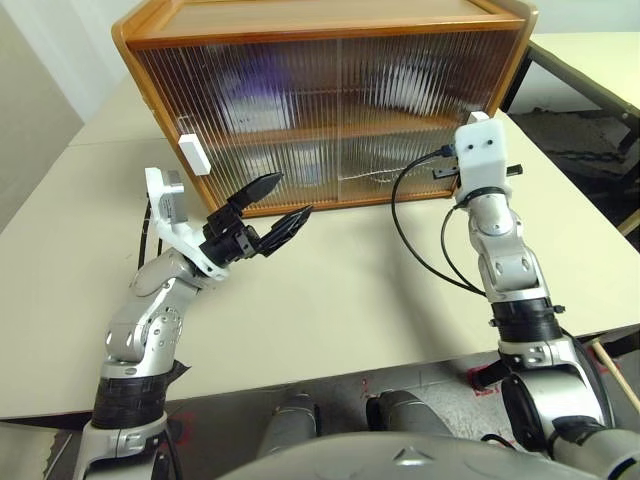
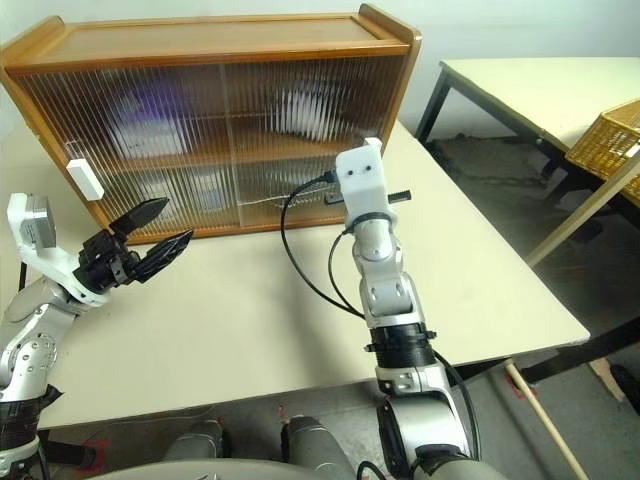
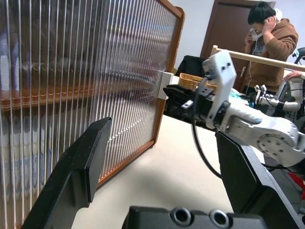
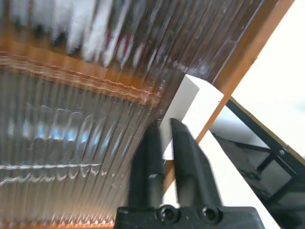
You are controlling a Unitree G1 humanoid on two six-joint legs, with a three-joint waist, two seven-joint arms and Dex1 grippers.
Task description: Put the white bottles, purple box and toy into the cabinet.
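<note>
Cabinet (image 1: pixel 330 100) at tabletop rear, both doors closed, items blurred shapes behind ribbed panels. Right claw (image 4: pixel 164 138) nearly clenched, empty, just before right door handle (image 4: pixel 186 107). Left claw (image 1: pixel 270 205) released, facing left door.

Beige table (image 2: pixel 300 320); wicker basket (image 2: pixel 605 140); person (image 3: pixel 267 43) behind.

Both ribbed sliding doors (image 1: pixel 330 115) block the cabinet (image 1: pixel 320 25); table (image 1: pixel 340 300) before it lies open.

A pale cream counter (image 1: pixel 330 300) carries the wooden cabinet (image 1: pixel 330 30), standing upright toward its far edge.
</note>
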